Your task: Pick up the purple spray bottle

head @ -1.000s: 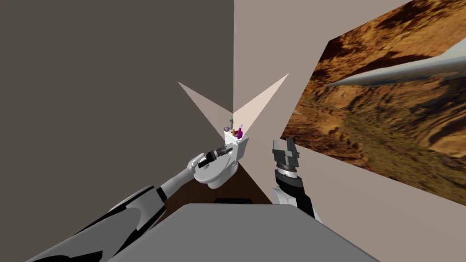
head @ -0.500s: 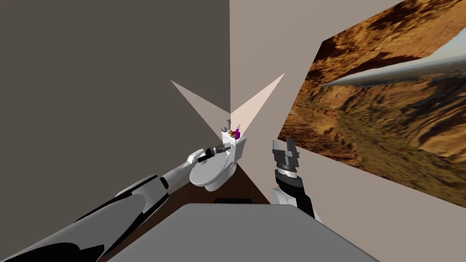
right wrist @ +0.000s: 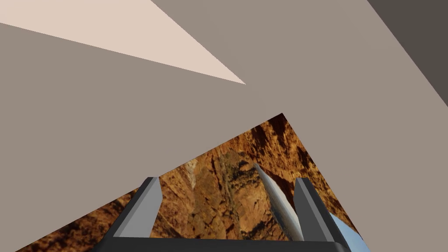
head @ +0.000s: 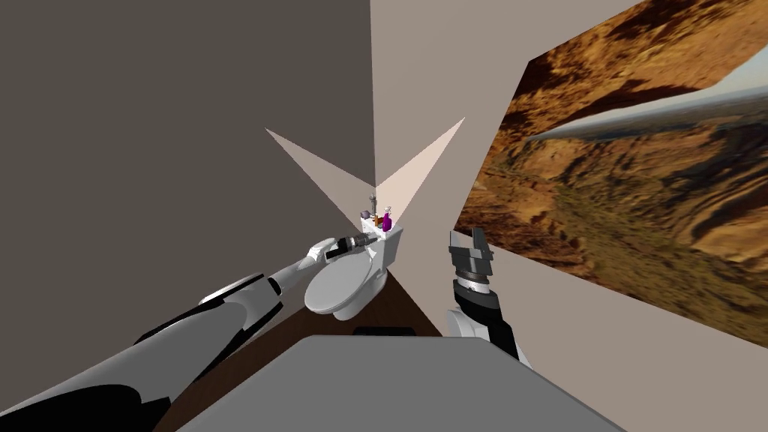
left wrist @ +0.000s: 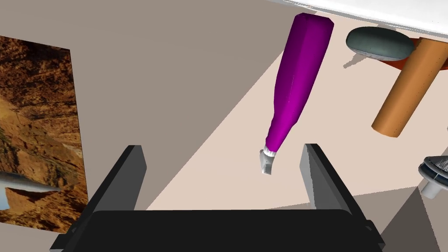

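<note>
The left gripper (left wrist: 223, 151) is hovering, fingers spread, just short of the slim purple spray bottle (left wrist: 293, 83) on the white toilet tank (head: 391, 245), seemingly aligning a grasp; the right gripper (right wrist: 227, 186) is idling open.

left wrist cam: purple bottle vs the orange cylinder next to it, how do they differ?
Colour: the bottle is purple, the cylinder orange.
Shape: the bottle tapers to a narrow neck with a pale spray head; the cylinder keeps one width and has no cap.
Placement: the bottle's head shows between the open fingers of the left gripper; the cylinder lies outside them.
Shared: both stand side by side on the toilet tank.
</note>
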`<state>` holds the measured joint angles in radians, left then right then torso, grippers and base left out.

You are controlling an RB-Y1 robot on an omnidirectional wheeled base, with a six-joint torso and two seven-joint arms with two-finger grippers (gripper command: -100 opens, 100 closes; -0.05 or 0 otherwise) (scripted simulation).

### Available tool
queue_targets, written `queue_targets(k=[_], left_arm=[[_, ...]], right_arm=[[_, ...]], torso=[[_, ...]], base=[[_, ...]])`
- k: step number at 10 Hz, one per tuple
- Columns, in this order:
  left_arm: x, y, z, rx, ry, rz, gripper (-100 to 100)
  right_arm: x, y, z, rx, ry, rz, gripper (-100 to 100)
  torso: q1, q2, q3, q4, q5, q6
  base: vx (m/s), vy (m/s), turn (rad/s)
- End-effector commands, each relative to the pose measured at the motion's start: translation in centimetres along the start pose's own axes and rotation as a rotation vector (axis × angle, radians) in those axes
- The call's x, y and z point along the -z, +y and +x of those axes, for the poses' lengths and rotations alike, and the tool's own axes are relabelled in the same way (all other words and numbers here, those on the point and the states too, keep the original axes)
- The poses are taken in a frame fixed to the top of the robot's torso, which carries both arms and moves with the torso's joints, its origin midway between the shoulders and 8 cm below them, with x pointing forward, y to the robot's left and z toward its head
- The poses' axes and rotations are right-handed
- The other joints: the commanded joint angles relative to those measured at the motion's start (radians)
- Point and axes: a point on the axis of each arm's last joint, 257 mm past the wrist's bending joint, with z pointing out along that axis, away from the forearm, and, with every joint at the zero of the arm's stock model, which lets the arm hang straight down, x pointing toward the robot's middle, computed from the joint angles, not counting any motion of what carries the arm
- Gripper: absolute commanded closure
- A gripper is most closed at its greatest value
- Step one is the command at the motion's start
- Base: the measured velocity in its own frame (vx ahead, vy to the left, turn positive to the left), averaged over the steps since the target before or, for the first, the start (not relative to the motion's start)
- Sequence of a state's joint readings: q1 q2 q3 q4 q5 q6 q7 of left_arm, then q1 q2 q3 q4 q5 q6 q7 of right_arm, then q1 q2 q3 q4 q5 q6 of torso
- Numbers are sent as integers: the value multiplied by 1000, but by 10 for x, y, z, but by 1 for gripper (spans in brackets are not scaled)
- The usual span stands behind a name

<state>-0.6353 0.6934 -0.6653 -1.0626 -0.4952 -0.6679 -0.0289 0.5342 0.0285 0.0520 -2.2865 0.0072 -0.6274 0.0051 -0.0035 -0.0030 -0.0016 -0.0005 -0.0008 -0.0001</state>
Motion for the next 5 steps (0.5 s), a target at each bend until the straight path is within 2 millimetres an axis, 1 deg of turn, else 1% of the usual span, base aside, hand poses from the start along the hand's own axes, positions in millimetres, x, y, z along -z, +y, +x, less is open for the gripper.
queue_targets(k=[1, 3, 5], left_arm=[[0, 9, -1, -10, 12, -14, -100], [4, 37, -16, -51, 52, -60, -100], [9, 61, -31, -83, 79, -102, -100]], right_arm=[[0, 0, 0, 0, 0, 0, 0], [0, 0, 0, 0, 0, 0, 0], [0, 0, 0, 0, 0, 0, 0]], torso=[[0, 0, 0, 0, 0, 0], [-2, -1, 0, 0, 0, 0], [-4, -3, -2, -1, -1, 0]], base=[[47, -32, -32], [68, -74, -93], [102, -102, -98]])
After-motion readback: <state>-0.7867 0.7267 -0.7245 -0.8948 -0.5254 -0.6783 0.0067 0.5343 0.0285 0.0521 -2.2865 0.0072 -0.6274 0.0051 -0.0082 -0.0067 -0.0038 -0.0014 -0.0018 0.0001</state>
